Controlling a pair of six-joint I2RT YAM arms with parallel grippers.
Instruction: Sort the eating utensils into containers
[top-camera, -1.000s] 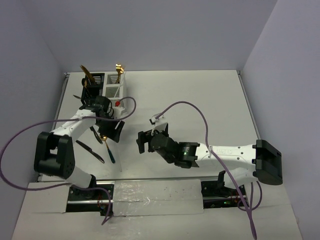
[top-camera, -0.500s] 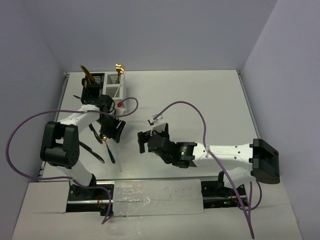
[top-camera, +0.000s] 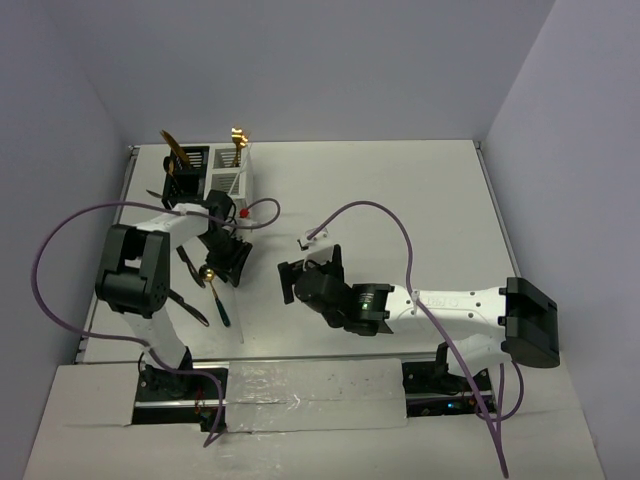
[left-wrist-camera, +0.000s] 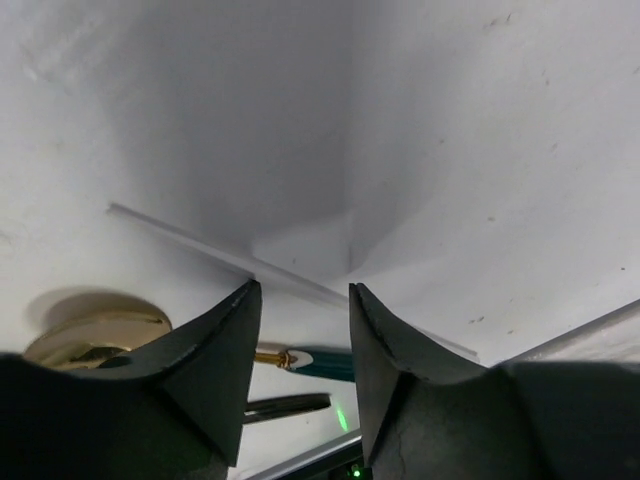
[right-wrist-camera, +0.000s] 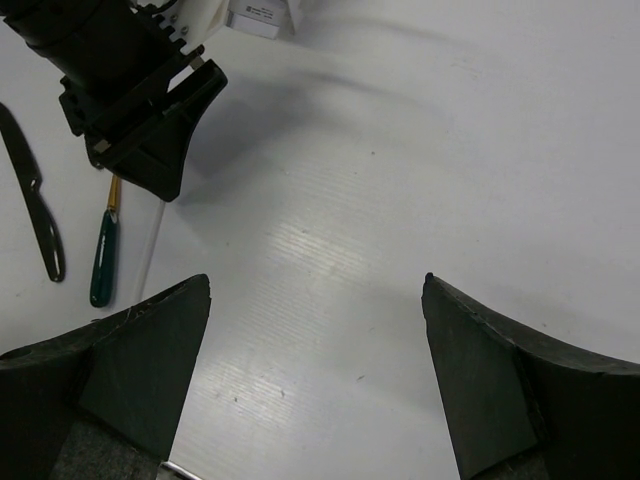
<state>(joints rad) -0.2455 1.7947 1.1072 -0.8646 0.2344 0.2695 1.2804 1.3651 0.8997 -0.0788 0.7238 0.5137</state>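
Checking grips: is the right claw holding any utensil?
No, the right claw gapes wide open, with only bare table showing inside it.

I note white shells and black joints on left arm (top-camera: 132, 275) and right arm (top-camera: 460, 301). A purple cable (top-camera: 400, 224) loops off each. Jaws black, matte, wedge-shaped. Green light (top-camera: 368, 293) on right forearm.
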